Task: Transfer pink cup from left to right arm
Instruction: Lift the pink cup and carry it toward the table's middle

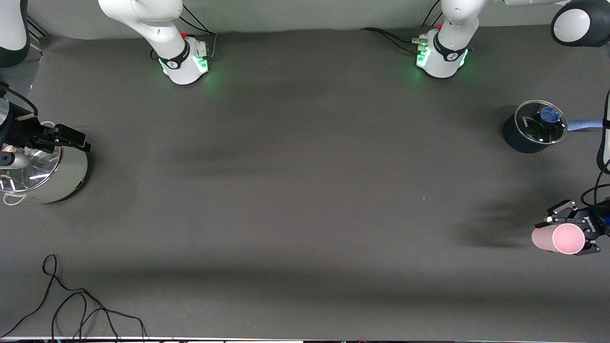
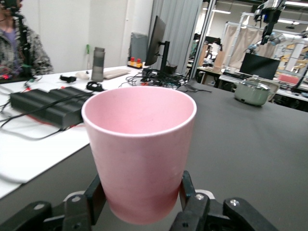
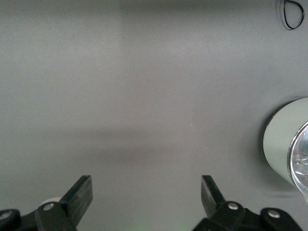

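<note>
My left gripper [image 1: 574,227] is shut on the pink cup [image 1: 548,238], a small pale pink tumbler, and holds it upright in the air over the table at the left arm's end. In the left wrist view the cup [image 2: 139,144] fills the middle, and the gripper [image 2: 142,192] has its two black fingers [image 2: 95,195] pressed on either side of the cup's base. My right gripper [image 1: 71,138] is open and empty, up over the rim of the pale green pot at the right arm's end; in the right wrist view it [image 3: 147,192] shows wide jaws over bare mat.
A pale green pot [image 1: 62,181] with a glass lid stands at the right arm's end and also shows in the right wrist view [image 3: 281,149]. A dark glass-lidded saucepan [image 1: 524,136] with a blue handle stands at the left arm's end. A black cable [image 1: 71,305] lies near the front edge.
</note>
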